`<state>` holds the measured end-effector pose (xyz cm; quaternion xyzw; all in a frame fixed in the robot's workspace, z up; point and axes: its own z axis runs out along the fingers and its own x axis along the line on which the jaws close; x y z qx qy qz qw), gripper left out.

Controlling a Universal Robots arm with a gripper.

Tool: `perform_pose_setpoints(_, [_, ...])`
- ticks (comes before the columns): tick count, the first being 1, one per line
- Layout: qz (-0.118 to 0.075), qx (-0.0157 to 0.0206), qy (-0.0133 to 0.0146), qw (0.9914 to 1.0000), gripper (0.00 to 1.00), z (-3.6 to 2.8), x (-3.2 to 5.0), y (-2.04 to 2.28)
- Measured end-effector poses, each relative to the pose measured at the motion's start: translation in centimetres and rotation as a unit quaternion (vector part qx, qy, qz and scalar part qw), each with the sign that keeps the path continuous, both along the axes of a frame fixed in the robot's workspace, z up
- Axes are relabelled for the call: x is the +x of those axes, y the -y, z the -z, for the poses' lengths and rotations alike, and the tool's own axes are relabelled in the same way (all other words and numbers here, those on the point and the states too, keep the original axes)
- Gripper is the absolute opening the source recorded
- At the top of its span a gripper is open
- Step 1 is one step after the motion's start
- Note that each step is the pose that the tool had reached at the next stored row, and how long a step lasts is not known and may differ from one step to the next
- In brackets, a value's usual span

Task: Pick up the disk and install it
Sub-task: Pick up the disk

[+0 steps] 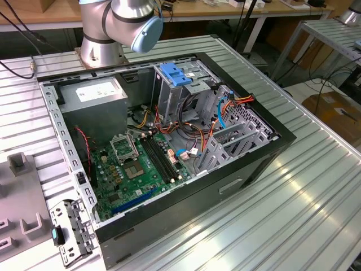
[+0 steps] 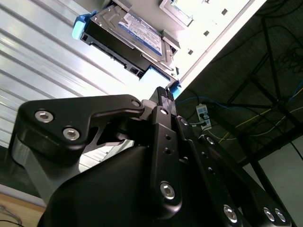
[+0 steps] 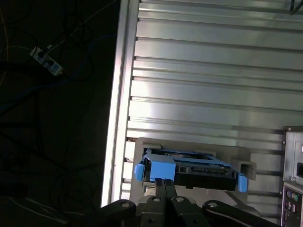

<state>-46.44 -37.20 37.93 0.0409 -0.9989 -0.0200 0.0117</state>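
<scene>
Ribbed table [image 1: 316, 186], computer case [image 1: 169, 226] (open), grey fixture [image 1: 22, 192]

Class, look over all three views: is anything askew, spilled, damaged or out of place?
Nothing stands out. The disk stands on edge in its grey holder on the ribbed table, the hand close by it. The computer case lies open on its side, nothing spilled.

the arm [image 1: 121, 21] runs off the top edge in the exterior view; in the first wrist view the fingers [image 3: 161, 188] cover part of the disk [image 3: 199, 169].
</scene>
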Motion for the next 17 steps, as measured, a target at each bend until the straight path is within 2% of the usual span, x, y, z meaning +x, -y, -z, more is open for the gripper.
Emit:
perform_pose_setpoints(10, [0.0,-0.0002,0.0,1.0,0.11,0.0,0.0,-0.03])
perform_pose_setpoints(12, [-0.005,-0.0004,0.0,0.99999,0.11,0.0,0.0,-0.03])
perform_pose_setpoints(14, [-0.028,-0.0003,0.0001,0.99961,0.11,0.02,0.0,-0.03])
perform_pose_setpoints(15, [-0.05,-0.0003,0.0001,0.99874,0.11,0.04,0.0,-0.03])
perform_pose_setpoints(17, [-0.07,-0.0004,0.0001,0.99753,0.11,0.04,0.0,-0.03])
